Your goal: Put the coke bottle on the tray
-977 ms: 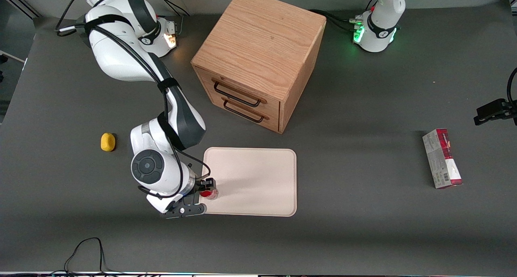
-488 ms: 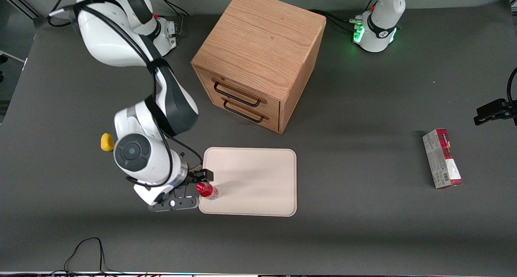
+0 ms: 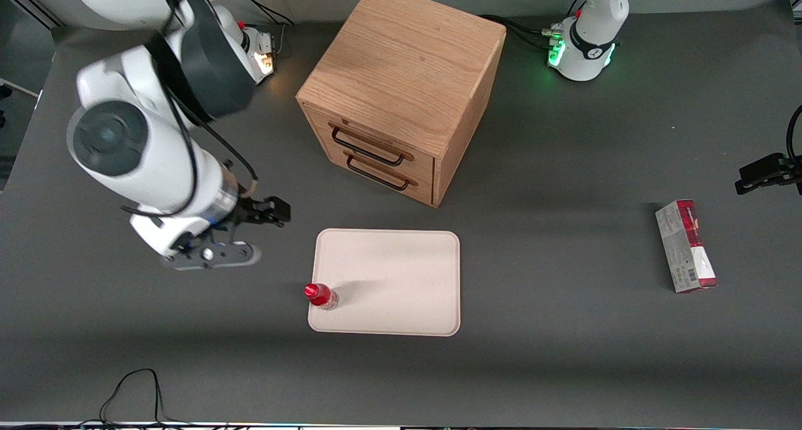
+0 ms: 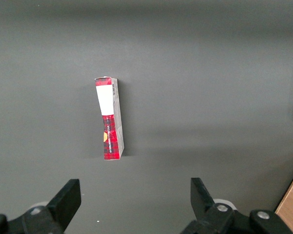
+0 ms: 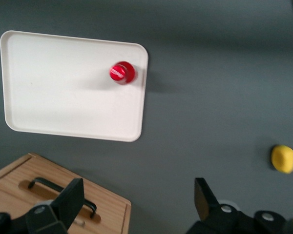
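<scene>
Fingers: you are seeing the two dark fingers (image 5: 71, 200) standing wide apart, with nothing between them.
Gripper: the gripper (image 3: 266, 212) is hanging in the air over bare table, well apart from the bottle, toward the working arm's end of the table and farther from the front camera than the bottle.
Bottle: the coke bottle (image 3: 321, 296) is standing upright on the tray, free of any grip, its red cap (image 5: 121, 72) pointing up. It is sitting just inside the tray's edge at the working arm's end, close to the corner nearest the front camera.
Tray: the cream-white tray (image 3: 401, 279) is lying flat on the dark grey table (image 3: 564, 355), carrying only the bottle.
Drawer box: the wooden drawer box (image 3: 401, 91) is standing near the tray, farther from the front camera, its two dark handles (image 3: 369, 157) facing the tray.
Yellow object: a small yellow lump (image 5: 282, 159) is lying on the table, well apart from the tray; you are seeing it only from the right wrist camera.
Carton: a red-and-grey carton (image 3: 685, 246) is lying flat toward the parked arm's end of the table.
</scene>
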`<state>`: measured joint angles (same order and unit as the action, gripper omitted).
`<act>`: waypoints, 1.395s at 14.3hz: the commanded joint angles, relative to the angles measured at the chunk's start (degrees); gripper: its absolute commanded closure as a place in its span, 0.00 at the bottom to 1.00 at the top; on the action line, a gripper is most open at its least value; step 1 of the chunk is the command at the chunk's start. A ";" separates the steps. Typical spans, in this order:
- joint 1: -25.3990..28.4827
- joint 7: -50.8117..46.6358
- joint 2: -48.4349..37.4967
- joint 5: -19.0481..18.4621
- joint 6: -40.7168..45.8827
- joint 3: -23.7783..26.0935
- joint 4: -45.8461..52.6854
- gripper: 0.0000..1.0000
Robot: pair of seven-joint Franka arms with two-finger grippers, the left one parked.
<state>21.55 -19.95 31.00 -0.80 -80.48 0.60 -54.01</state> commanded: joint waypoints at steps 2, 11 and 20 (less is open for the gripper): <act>-3.78 -0.10 -17.34 -0.17 -5.46 0.01 -22.50 0.00; -21.27 15.98 -33.89 2.03 -10.22 3.26 -40.81 0.00; -23.05 19.33 -33.02 1.42 -9.79 0.54 -38.63 0.00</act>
<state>-1.12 -2.49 -1.55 0.23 -89.91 1.61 -92.55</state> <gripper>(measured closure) 0.000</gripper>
